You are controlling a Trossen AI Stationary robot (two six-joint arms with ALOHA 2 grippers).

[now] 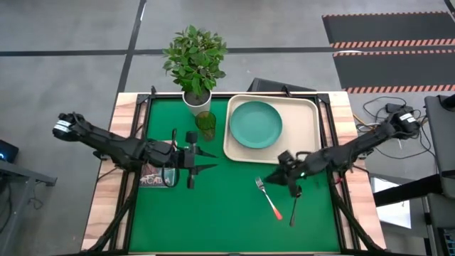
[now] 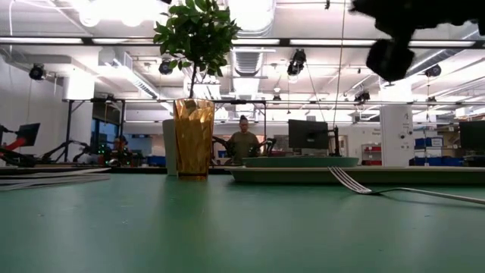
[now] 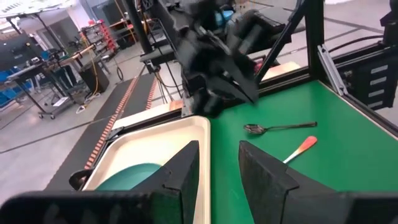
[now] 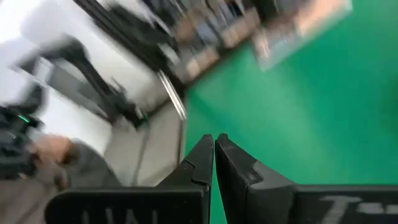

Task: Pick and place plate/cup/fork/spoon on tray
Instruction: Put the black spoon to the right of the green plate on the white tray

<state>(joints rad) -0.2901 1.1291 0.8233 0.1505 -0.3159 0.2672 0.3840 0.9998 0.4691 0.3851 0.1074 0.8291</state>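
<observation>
The pale teal plate [image 1: 256,124] lies on the cream tray [image 1: 307,114] at the table's far right. The tinted cup [image 1: 205,125] stands upright on the green mat just left of the tray, and looks amber in the low view [image 2: 193,136]. The red-handled fork [image 1: 269,198] and the dark spoon [image 1: 293,206] lie flat on the mat nearer the front. My right gripper [image 1: 279,178] is shut and empty, raised above the mat by the fork's tines. My left gripper [image 1: 212,161] is open and empty, left of centre, pointing toward the tray.
A potted plant in a white pot [image 1: 197,99] stands at the far edge behind the cup. A printed card [image 1: 158,174] lies under my left arm. Black frame rails [image 1: 328,121] border the mat. Bare green mat [image 1: 213,213] lies toward the near edge.
</observation>
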